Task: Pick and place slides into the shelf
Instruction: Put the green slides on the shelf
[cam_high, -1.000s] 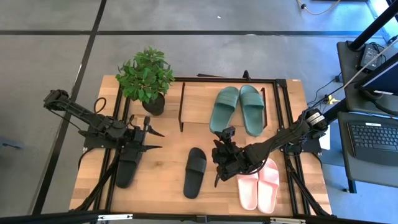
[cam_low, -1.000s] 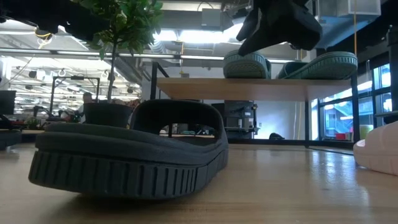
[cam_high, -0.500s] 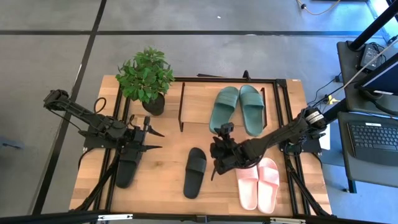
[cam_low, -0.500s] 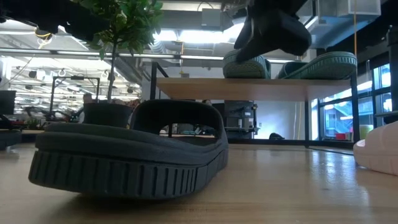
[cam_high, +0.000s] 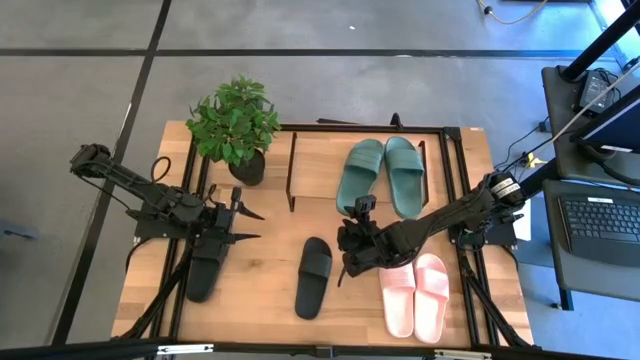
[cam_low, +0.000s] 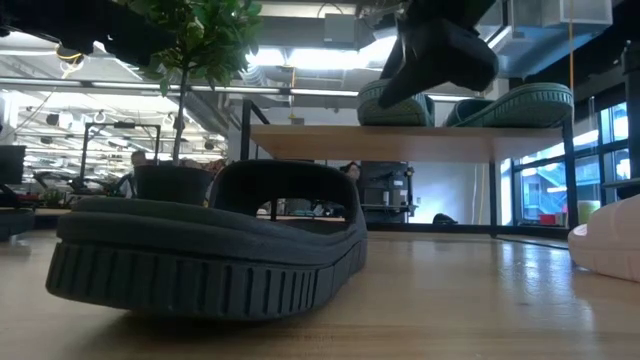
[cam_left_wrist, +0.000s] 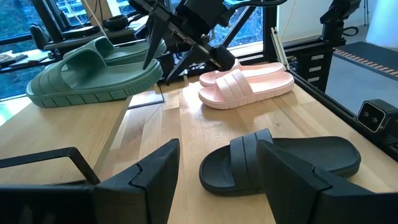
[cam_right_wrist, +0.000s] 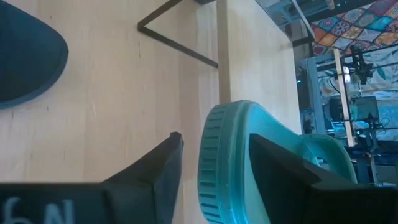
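A dark green pair of slides (cam_high: 380, 176) lies side by side, soles down, on the shelf's wooden top board (cam_high: 318, 160). One black slide (cam_high: 313, 277) rests sole down on the table's middle. Another black slide (cam_high: 203, 272) lies under my left arm. The pale pink pair (cam_high: 415, 293) sits at the near right. My right gripper (cam_high: 352, 224) is closing, its fingers on either side of the rim at the near end of the left green slide (cam_right_wrist: 227, 155), touching nothing that shows. My left gripper (cam_high: 258, 225) waits open at the left, above the table.
A potted plant (cam_high: 235, 125) stands at the table's far left corner beside the shelf. The shelf's thin black side frames (cam_high: 292, 180) rise at both ends of the board. Bare tabletop lies between the two black slides.
My right gripper has swung a little toward the table's left and far side, closer to the near end of the left green slide on the shelf. The slides have stayed where they were.
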